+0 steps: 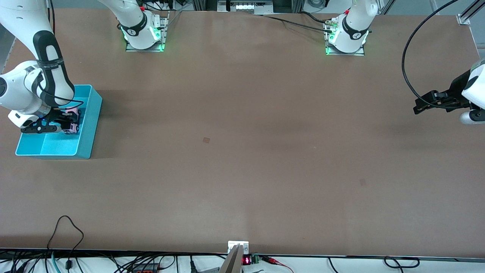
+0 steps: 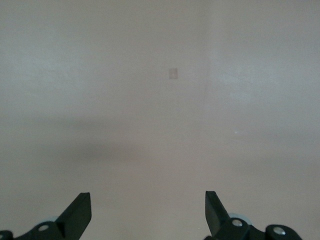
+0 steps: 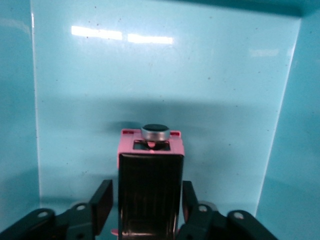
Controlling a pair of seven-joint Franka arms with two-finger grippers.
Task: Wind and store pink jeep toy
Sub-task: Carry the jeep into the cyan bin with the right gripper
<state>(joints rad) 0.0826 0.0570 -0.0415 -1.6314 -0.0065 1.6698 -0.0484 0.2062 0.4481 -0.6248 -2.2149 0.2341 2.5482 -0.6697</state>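
Note:
The pink jeep toy is inside the cyan bin at the right arm's end of the table. In the right wrist view the jeep shows its black roof and pink front with a round silver knob, resting on the bin floor. My right gripper is down in the bin and straddles the jeep. Its fingers stand slightly apart from the jeep's sides, with a thin gap showing on one side. My left gripper is open and empty, held over bare table.
The bin's walls close in round the right gripper. A black cable loops by the left arm. Wires hang along the table's front edge.

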